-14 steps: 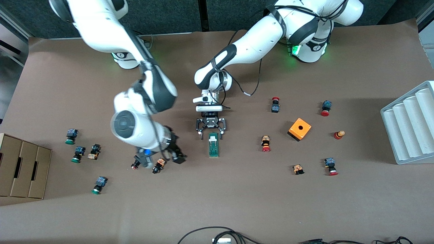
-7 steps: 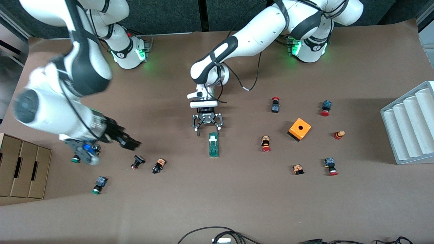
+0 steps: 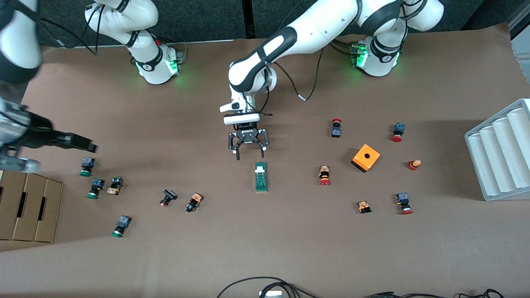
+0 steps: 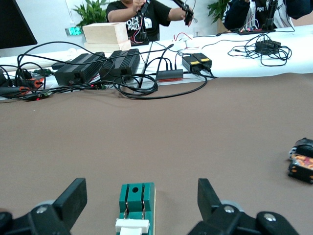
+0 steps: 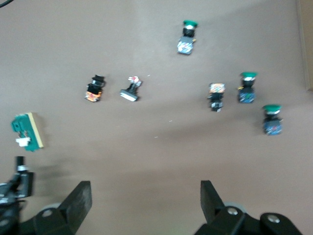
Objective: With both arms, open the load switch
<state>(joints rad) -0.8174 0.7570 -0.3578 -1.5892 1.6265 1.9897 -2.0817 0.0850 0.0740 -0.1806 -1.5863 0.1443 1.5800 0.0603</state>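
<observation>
No text, label or number can be read on anything here.

The right arm (image 3: 16, 37) is blurred and cut off at the front view's 9 o'clock edge. The switch (image 4: 135, 208) is cut off at the left wrist view's 6 o'clock edge. The buttons (image 5: 215, 95) are blurred.

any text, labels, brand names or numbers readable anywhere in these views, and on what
No text can be read with certainty.
White lettering on the black shirt of a person past the table, in the left wrist view: too blurred to read.
Small round dark marks on the white arm bases in the front view: logos, not legible.
Narrow dark green load switch with its white sliding piece: no print visible.
Orange cube with a hole: no print visible.
</observation>
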